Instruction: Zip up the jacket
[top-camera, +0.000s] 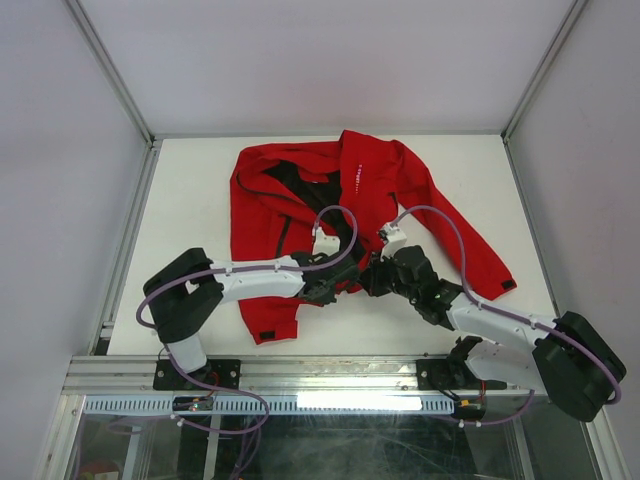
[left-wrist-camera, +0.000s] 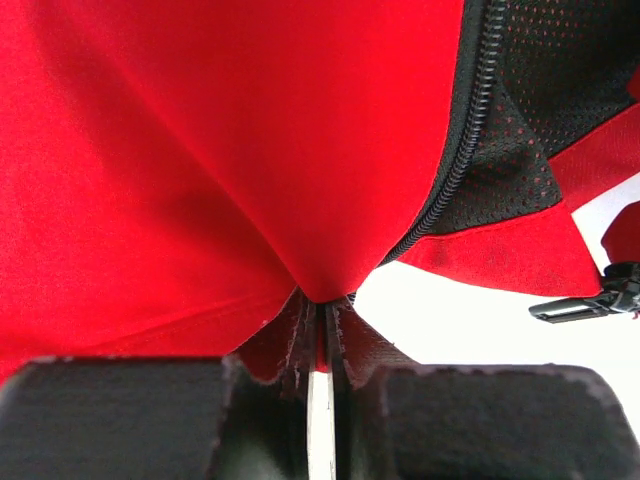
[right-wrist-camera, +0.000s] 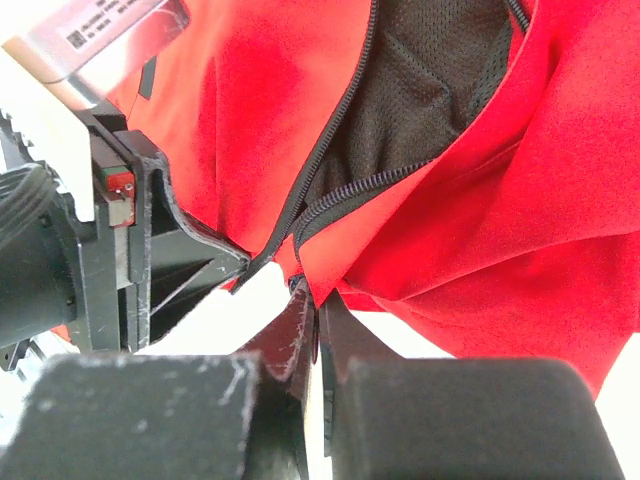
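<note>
Both arms clamped on the bottom hem, zip not yet started

The large bright red fabric jacket (top-camera: 370, 200) lies open on the white table (top-camera: 190, 200), collar toward 12 o'clock. At its 6 o'clock hem the left gripper (left-wrist-camera: 322, 310) is clenched on a fold of red cloth, and the right gripper (right-wrist-camera: 315, 300) is clenched on the hem just below the dark toothed zipper (right-wrist-camera: 330, 150). Judged step: steadying the hem. Next, the two tracks need aligning and the slider, which I cannot pick out, needs finding.

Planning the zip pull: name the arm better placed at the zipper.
Right, probably. The right gripper pinches the jacket hem below where the zipper tracks meet; the left gripper holds the jacket's edge at the lower end of one track.
</note>
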